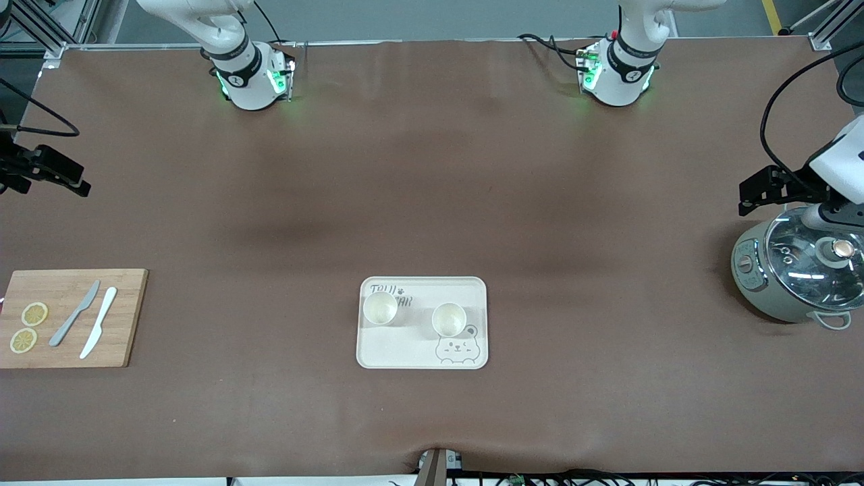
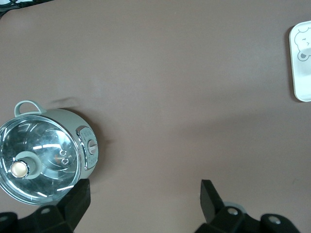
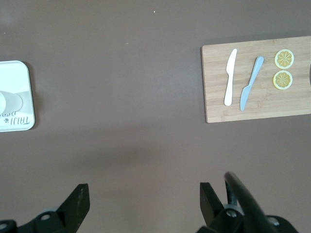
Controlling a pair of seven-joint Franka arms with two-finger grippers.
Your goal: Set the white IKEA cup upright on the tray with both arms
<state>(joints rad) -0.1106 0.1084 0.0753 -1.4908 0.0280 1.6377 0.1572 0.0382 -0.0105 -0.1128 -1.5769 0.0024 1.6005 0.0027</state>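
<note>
Two white cups [image 1: 380,308] [image 1: 449,318] stand upright, mouths up, on the cream tray [image 1: 422,359] with its rounded corners and raised rim; the placing looks done, nothing left but waiting; both arms wait, left pincer [image 2: 143,204] wide open and empty over the matte brown counter [image 1: 432,169] beside a glass-lidded cooker [image 1: 800,273]; right pincer [image 3: 143,204] equally open and empty near the bamboo board [image 1: 67,317].

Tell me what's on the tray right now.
Two white cups stand upright on the tray, one over the lettering, the other beside the bear drawing. They look empty. The cups cover part of the lettering and the tray surface beneath them.
</note>
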